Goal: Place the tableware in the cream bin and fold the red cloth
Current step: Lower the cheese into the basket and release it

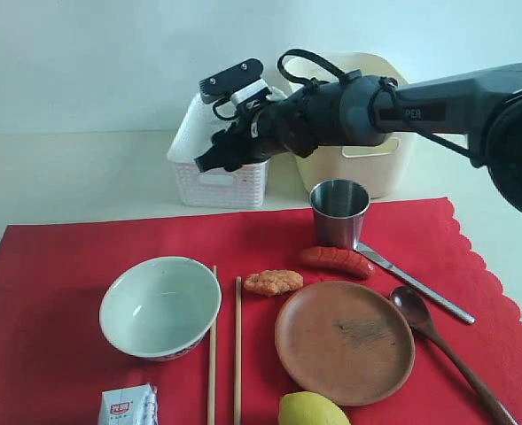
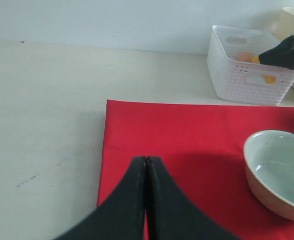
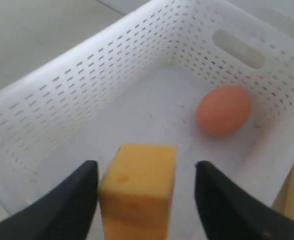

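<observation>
Overlapping white basket (image 1: 229, 188): right end effector (image 1: 205, 162).

bowl (image 1: 159, 306), plate (image 1: 345, 342), cup (image 1: 339, 212), knife (image 1: 416, 283), spoon (image 1: 438, 341), chopsticks (image 1: 237, 354) on flat red cloth (image 1: 57, 292) — cream bin (image 1: 367, 164) behind.

Frontal overview, close wrists, white basket (image 2: 246, 75) shared

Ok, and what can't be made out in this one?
Cream bin interior, exterior view: the right arm and the bin's wall hide it.
Cheese block, right wrist view: cut off at the bottom edge; resting or falling unclear.
Lemon and chopsticks, exterior view: cut off at the bottom edge.
Knife, exterior view: one end behind the cup.
</observation>
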`<act>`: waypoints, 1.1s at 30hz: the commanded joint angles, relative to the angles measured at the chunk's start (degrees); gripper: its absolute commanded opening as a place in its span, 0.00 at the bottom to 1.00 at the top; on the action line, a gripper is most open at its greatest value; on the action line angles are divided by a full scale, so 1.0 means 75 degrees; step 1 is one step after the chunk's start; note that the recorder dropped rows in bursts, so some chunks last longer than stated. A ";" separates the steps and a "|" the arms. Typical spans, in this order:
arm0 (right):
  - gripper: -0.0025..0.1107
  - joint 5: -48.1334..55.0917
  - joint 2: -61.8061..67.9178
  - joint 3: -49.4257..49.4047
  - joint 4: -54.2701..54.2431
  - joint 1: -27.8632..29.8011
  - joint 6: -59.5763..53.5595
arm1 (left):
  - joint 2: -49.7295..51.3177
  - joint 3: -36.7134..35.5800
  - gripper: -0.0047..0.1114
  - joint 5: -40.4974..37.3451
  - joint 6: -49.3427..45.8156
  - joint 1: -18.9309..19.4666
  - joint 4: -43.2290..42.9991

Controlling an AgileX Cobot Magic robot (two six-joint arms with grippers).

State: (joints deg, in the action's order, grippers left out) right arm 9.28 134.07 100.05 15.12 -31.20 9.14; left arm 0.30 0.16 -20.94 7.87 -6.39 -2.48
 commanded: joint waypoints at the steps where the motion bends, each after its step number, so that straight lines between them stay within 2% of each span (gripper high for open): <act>1: 0.74 0.0192 -0.0165 -0.0020 0.0059 0.0034 -0.0012 | -0.0040 -0.0021 0.04 0.0068 0.0008 0.0020 0.0002; 9: 0.75 0.1238 -0.0929 -0.0020 0.0039 0.0034 -0.0012 | -0.0040 -0.0021 0.04 0.0068 0.0008 0.0020 0.0002; 21: 0.75 0.3889 -0.2172 -0.0020 -0.0251 -0.0012 -0.0750 | -0.0040 -0.0021 0.04 0.0068 0.0008 0.0020 0.0002; 26: 0.74 0.4833 -0.2487 -0.0101 -0.1599 -0.0012 -0.1945 | -0.0040 -0.0021 0.04 0.0068 0.0008 0.0020 0.0002; 33: 0.69 0.5163 -0.3042 -0.0736 -0.3796 -0.0012 -0.3586 | -0.0040 -0.0021 0.04 0.0068 0.0008 0.0020 0.0002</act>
State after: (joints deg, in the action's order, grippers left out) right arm 47.14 113.49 96.57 -7.95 -31.20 -13.14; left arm 0.30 0.16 -20.94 7.87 -6.39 -2.48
